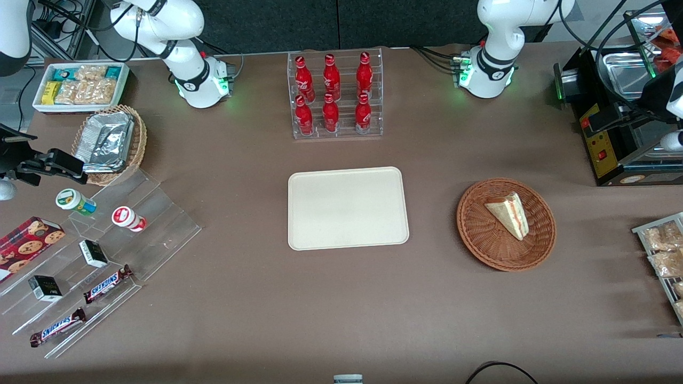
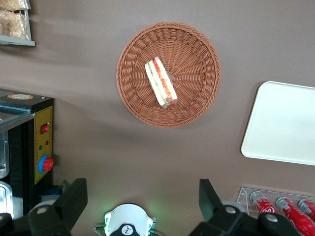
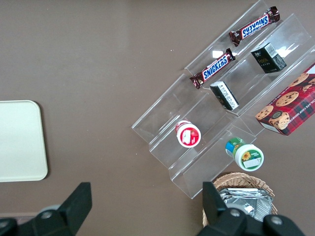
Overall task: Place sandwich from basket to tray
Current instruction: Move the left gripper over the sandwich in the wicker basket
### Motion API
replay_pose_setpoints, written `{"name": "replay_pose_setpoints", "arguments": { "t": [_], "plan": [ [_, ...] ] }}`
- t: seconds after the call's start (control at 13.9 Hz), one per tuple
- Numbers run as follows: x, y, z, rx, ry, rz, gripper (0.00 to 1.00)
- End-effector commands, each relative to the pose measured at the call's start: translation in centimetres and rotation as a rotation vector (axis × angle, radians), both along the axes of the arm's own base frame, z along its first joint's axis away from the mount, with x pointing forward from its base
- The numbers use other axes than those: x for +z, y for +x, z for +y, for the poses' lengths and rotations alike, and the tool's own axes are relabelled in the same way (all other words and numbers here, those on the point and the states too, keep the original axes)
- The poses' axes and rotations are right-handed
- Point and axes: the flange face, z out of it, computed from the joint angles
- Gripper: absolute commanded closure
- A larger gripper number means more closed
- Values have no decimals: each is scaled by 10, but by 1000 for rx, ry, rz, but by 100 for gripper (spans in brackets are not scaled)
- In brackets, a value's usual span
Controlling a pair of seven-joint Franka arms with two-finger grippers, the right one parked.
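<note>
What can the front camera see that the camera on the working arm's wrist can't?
Only the front view shows the candy bars, the cookie box and the foil trays, all toward the parked arm's end of the table.

Both views show the gripper, high above the table near the basket, jaws open and empty.

Both show the sandwich lying in the basket, the bare tray beside it, and the red bottles.

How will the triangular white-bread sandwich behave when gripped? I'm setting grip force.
The triangular white-bread sandwich probably squashes easily: soft bread, loose layered filling. It looks light. The open gripper hangs above the table, clear of the round reddish-brown wicker basket.
</note>
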Motion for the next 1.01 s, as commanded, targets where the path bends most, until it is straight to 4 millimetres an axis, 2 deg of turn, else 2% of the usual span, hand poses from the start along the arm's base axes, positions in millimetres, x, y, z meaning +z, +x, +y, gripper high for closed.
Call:
{"name": "replay_pose_setpoints", "arguments": {
  "t": [0.0,0.14,0.43,0.65,0.94],
  "plan": [
    [2,-5,0,-42,15,-3,0],
    [-6,-2,-6,-51,13,-2,0],
    [-64,-2,-7,-50,9,43,0],
    [-118,3,-6,-33,14,17,0],
    [-179,5,-10,116,34,-60,0]
  ]
}}
